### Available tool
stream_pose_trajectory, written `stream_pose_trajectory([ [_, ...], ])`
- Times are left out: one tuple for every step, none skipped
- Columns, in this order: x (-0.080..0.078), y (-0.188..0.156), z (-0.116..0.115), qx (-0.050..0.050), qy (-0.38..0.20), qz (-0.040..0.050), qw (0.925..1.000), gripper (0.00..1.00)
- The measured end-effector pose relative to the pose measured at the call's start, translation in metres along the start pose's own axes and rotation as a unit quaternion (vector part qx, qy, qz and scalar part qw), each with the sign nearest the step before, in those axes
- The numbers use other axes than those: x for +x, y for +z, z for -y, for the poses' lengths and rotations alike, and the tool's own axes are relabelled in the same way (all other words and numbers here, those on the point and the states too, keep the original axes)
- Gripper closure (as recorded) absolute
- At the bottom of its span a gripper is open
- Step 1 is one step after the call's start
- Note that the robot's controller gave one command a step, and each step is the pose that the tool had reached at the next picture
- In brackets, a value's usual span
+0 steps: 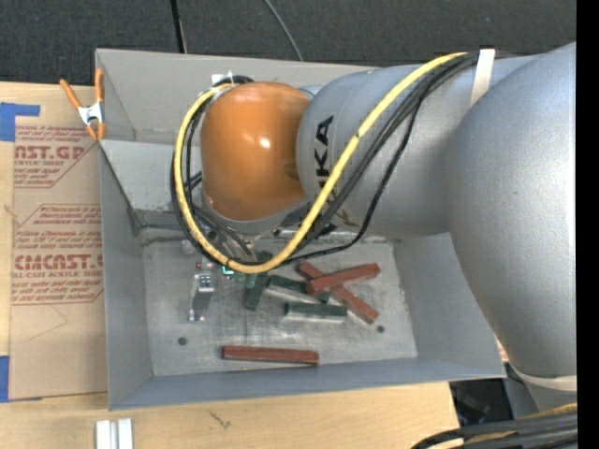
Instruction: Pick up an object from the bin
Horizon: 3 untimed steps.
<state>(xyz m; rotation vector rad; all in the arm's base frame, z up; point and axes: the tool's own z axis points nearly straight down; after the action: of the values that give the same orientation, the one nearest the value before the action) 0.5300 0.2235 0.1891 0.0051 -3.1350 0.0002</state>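
Several loose sticks (354,303) lie on the floor of a grey metal bin (122,251). None is lifted, so the pick looks not yet done. A big grey robot arm (449,148) reaches in over the bin's right edge. Its orange wrist cover (248,148) and looped yellow and black cables (187,204) hang over the middle of the bin.

Beneath the cover, the pincer (223,279) sits low above the floor, left of centre. Whether it is released or clenched cannot be told, and nothing can be seen grasped in it.

Nearest it is a small heap toward the right wall: reddish-brown sticks (342,275) crossed over a dark green stick (314,312), with the heap's left end just beside the pincer. Another brown stick (270,354) lies alone near the edge closest to the camera.

By my reading, closing on a stick and lifting it both remain. A small grey metal piece (199,299) beside the pincer may be part of the robot or a loose thing. The cover hides the floor toward the back wall.
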Motion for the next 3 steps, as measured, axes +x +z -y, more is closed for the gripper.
stream_pose_trajectory([
  [-0.002, -0.004, 0.001, -0.001, 0.001, 0.0035, 1.0, 0.0],
  [0.016, 0.039, 0.019, -0.002, -0.004, 0.0069, 1.0, 0.0],
  [0.028, 0.063, 0.055, 0.001, 0.042, -0.0018, 0.9991, 0.0],
])
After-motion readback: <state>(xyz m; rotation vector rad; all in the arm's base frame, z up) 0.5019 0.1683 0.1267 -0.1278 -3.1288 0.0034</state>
